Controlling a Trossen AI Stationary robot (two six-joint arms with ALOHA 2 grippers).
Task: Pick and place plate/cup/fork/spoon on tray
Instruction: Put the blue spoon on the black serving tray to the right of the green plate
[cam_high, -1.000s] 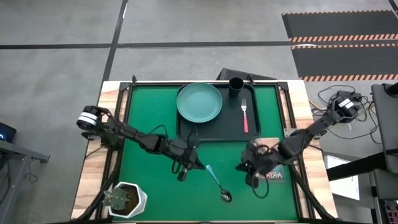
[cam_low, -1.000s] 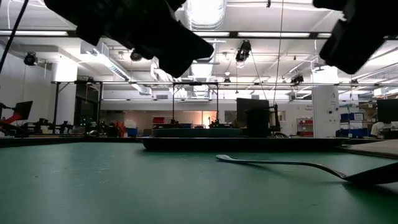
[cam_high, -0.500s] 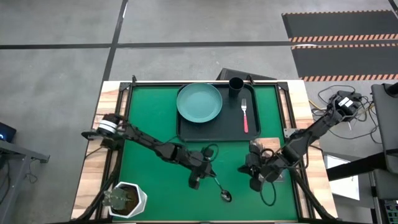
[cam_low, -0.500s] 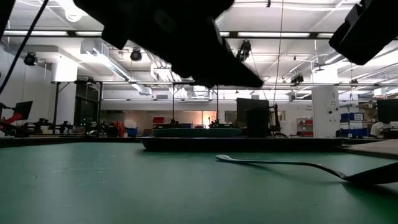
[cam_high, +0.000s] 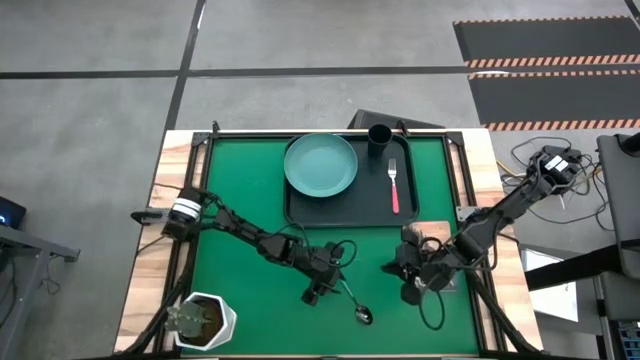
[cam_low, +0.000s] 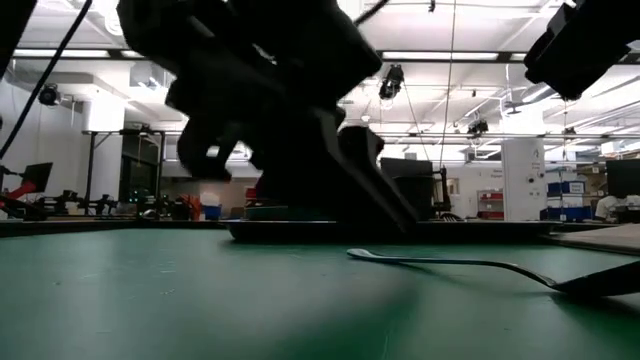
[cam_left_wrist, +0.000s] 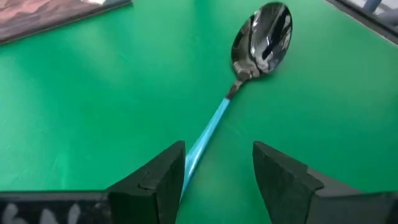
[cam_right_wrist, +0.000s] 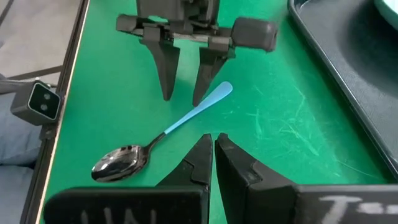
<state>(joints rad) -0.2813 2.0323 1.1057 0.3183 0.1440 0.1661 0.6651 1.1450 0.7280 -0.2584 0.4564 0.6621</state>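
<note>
- On the tray (cam_high: 340, 210) at the far side of the worktop (cam_high: 240, 190): plate (cam_high: 320, 165) far-left, cup (cam_high: 379, 137) at the far edge right of it, fork (cam_high: 394, 186) lying along the right part. Three of four items look done.
- Left to place: spoon (cam_high: 351, 295), lying flat on the green worktop, near side, well apart from the tray.
- Left tool (cam_left_wrist: 214, 171) is down at the spoon's handle end, fingers open and straddling the light-blue handle (handle sits closer to one finger than the other). No contact visible in the left wrist view; not gripping yet.
- Right tool (cam_right_wrist: 213, 149) is on the right, near the book (cam_high: 440, 280), fingers pressed together, holding nothing. Looks parked.
- Spoon details: dark polished bowl (cam_left_wrist: 262, 34), facing up and reflecting the ceiling, short dark neck, thin flat light-blue handle. Bowl end points to the near edge, handle end to the tray.
- Judgement: thin, low-profile handle on a flat mat, so a pinch has little height to bite on (could slip or pivot when the fingers close).
- White pot with plant (cam_high: 203, 320) at the near-left corner, not part of the job.
</note>
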